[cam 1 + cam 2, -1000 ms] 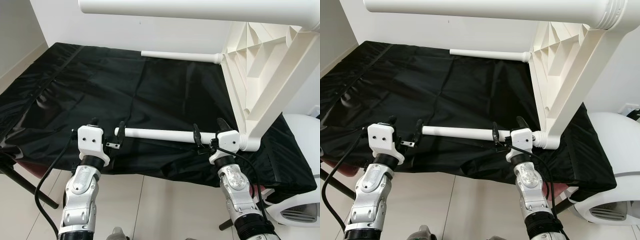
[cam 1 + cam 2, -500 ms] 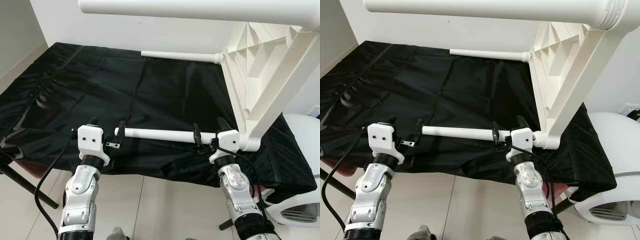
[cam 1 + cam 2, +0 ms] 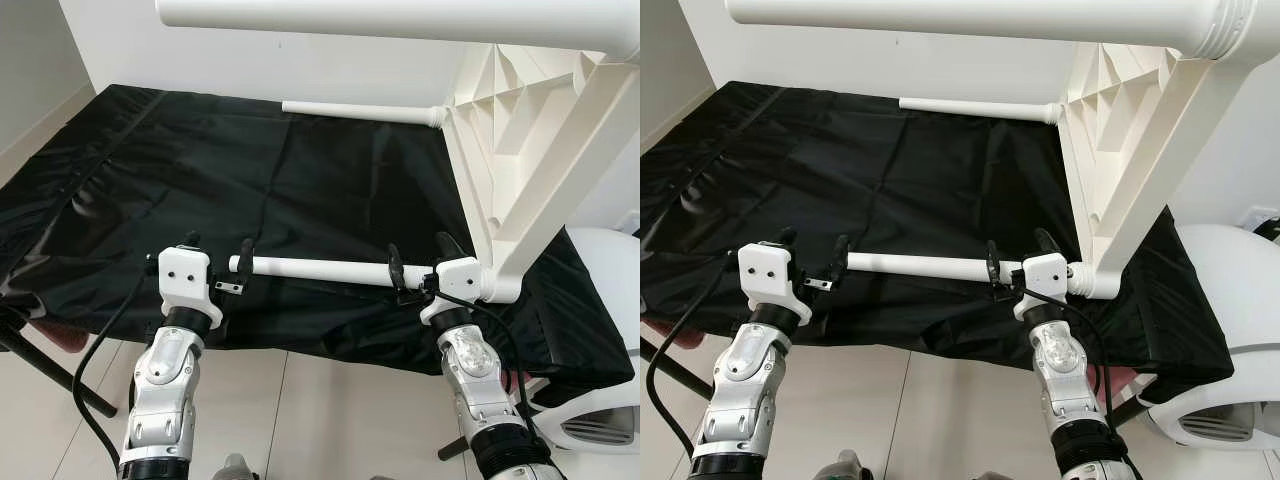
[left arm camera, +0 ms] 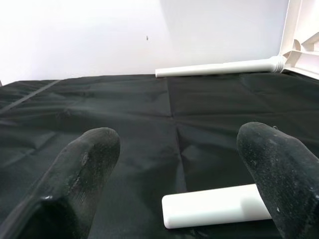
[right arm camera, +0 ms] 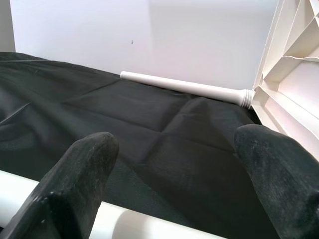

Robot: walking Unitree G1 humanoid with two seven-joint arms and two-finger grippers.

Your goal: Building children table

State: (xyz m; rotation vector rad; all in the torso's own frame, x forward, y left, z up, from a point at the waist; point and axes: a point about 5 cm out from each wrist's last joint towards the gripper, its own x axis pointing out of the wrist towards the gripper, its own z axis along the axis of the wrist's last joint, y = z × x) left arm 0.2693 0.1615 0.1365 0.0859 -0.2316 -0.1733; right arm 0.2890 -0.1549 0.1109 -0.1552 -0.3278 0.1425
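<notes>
Near white leg (image 3: 320, 270) lay along tabletop's (image 3: 150, 170) front edge, screwed into the table frame (image 3: 520, 150). Left gripper (image 3: 214, 262) and right gripper (image 3: 418, 262) fingers apart, over it. Risk: uneven closing could cross-thread or loosen the joint.

The cloth (image 3: 250, 180) over the surface is black, thin and creased, with a faint sheen. The leg (image 3: 320, 269) and tabletop (image 3: 500, 130) look like smooth white plastic, slightly glossy. The left tool's fingers (image 4: 79, 164) are matt black and finely grainy; the arms (image 3: 165, 380) are bright silver metal.
</notes>
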